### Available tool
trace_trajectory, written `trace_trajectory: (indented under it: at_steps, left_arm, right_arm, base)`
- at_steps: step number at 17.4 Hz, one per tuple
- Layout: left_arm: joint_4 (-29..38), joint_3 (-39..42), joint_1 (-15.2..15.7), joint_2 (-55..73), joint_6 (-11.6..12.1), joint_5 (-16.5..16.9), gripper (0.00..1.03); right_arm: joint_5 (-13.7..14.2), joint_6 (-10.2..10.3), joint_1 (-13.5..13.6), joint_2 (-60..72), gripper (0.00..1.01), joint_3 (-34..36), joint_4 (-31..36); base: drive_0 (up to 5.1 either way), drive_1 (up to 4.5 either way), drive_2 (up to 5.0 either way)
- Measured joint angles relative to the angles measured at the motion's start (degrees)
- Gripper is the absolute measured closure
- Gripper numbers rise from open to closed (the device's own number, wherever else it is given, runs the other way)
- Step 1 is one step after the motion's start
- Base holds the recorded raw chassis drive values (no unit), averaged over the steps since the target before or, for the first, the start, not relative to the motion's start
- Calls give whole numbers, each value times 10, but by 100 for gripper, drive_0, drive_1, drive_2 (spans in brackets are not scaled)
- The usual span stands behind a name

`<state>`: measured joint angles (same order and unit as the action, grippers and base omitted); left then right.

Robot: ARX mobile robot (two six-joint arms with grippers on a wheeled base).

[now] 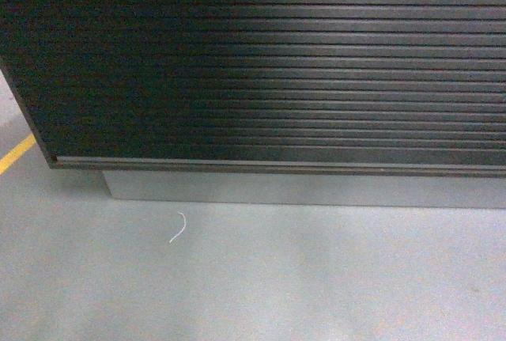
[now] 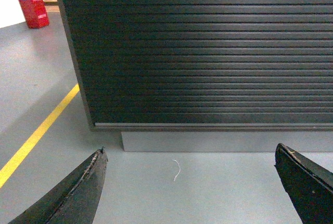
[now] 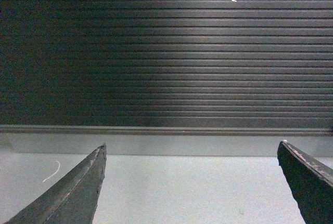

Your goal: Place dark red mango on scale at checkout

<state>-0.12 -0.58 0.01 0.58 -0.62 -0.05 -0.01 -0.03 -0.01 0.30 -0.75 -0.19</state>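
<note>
Head view, from left to right: a yellow floor line (image 1: 16,155) cuts the left edge of the grey floor (image 1: 261,278), then the checkout (image 1: 277,64) fills most of what I see, its dark ribbed front running off the right edge. Under it sits a grey plinth (image 1: 316,191), set back from the counter's left corner. A small white curl of thread (image 1: 179,228) lies on the floor just in front of the plinth, toward the left. Neither of my claws shows here.

From my left wrist, a red box (image 2: 32,7) stands far off at the upper left, beyond the counter's corner, and the yellow line slants down the floor. My left claw (image 2: 192,182) is spread wide, one dark finger (image 2: 78,193) at the lower left and the other at the lower right, with nothing between them but floor and the white thread.

From my right wrist, my right claw (image 3: 192,182) is likewise held wide apart and empty, facing the ribbed front squarely.

The dark red mango and the scale appear in none of my views; the counter's top is out of sight.
</note>
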Motion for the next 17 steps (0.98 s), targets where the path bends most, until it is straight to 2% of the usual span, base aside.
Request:
trace_trajectory:
  at_steps: [17]
  left_arm:
    - [0, 0, 0, 0, 0, 0, 5]
  right_arm:
    - [0, 0, 0, 0, 3, 0, -1]
  base:
    - [-5, 392, -401]
